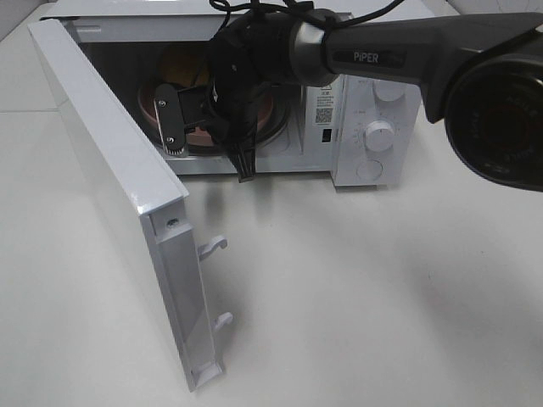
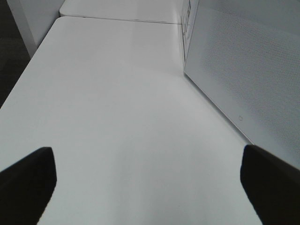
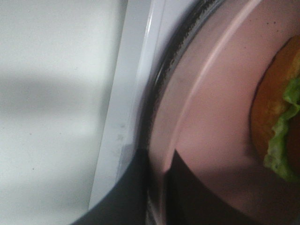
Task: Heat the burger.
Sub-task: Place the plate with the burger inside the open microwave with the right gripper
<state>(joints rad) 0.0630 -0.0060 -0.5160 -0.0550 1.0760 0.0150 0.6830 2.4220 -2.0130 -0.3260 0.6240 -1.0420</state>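
The burger (image 3: 274,84) sits on the pink plate (image 3: 211,117), toward one side of it, with lettuce showing under the bun. Both are inside the microwave (image 1: 373,85), over the turntable (image 3: 161,89). I cannot tell whether the plate has its weight down on the glass yet. The right tool (image 1: 243,161) reaches in through the microwave's mouth, and its jaws are pinched together on the plate's front rim, just inside the sill (image 3: 126,108). The door (image 1: 110,170) stands wide open at the microwave's left. The left tool (image 2: 147,187) hangs over the bench (image 1: 356,297) outside the microwave, beside one of its white faces, with its jaws wide apart and nothing between them.

To my eye this is the loading step, nearly done. The next move calls for the right tool to let go of the rim and back straight out without dragging the plate. The door then needs swinging shut before anyone turns the dial (image 1: 379,134).
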